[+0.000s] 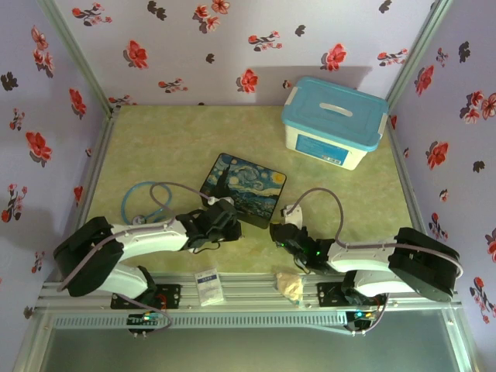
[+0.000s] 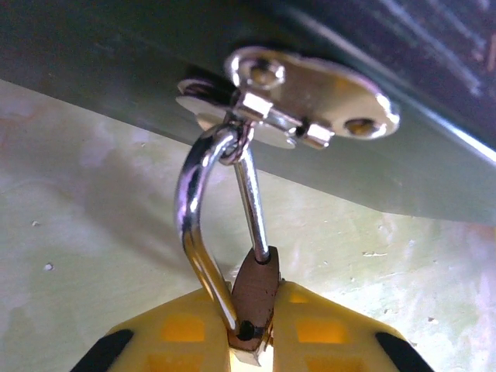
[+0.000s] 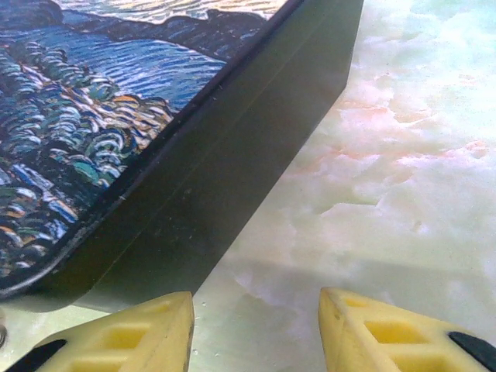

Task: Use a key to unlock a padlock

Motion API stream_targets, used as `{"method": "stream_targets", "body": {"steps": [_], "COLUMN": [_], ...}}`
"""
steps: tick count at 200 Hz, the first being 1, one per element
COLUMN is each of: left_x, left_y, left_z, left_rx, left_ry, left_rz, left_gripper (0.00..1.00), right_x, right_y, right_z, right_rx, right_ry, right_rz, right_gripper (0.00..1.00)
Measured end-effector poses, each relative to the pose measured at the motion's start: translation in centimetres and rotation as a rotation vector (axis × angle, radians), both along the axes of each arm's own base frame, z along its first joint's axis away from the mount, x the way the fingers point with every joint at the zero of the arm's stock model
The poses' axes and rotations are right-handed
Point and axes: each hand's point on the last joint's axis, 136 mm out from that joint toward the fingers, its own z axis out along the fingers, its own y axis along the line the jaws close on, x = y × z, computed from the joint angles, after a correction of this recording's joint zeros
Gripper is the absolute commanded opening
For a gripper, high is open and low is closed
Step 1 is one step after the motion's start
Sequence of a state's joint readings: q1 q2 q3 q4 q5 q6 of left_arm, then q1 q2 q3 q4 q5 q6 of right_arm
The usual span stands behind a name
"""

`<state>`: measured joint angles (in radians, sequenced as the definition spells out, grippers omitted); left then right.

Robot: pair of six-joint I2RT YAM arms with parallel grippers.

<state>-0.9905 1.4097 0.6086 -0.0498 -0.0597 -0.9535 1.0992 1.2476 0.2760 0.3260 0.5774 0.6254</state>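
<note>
The padlock shows as a small brown-brass body clamped between the yellow fingers of my left gripper, which is shut on it. Its silver shackle loops through a shiny hasp on the side of the starry-night tin. One shackle leg enters the body's top; the curved leg ends beside a dark hole in it. From above, my left gripper sits at the tin's near-left edge. My right gripper stands open over bare table beside the tin's dark wall. The key is out of view.
A white box with a blue lid stands at the back right. A stethoscope with blue tubing lies at the left. A white packet and a yellowish crumpled item rest on the front rail. My right gripper sits near the tin's near corner.
</note>
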Motion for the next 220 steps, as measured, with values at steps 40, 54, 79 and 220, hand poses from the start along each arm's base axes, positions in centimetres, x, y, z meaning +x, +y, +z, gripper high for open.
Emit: {"method": "stream_targets", "body": {"steps": [40,54,79,220], "left_x": [0.1,0.1,0.2,0.5], "left_y": [0.0,0.2,0.5,0.9], "left_z": [-0.2,-0.3,-0.5,-1.1], "left_rx": [-0.041,-0.050,-0.046,0.054], "left_ry": [-0.016,-0.019,-0.018,-0.098], "left_rz": [0.009,0.011,0.019,0.026], "left_gripper": [0.20,0.20,0.22,0.36], "right_x": [0.0,0.0,0.0,-0.1], "right_y": [0.0,0.1,0.1,0.1], "right_z": [0.0,0.0,0.1,-0.1], "right_rx": [0.007,0.009,0.012,0.013], "right_ry": [0.002,0.002,0.002,0.009], "right_rz": [-0.003,-0.002,0.000,-0.002], "right_gripper": [0.46,0.46,0.46,0.44]}}
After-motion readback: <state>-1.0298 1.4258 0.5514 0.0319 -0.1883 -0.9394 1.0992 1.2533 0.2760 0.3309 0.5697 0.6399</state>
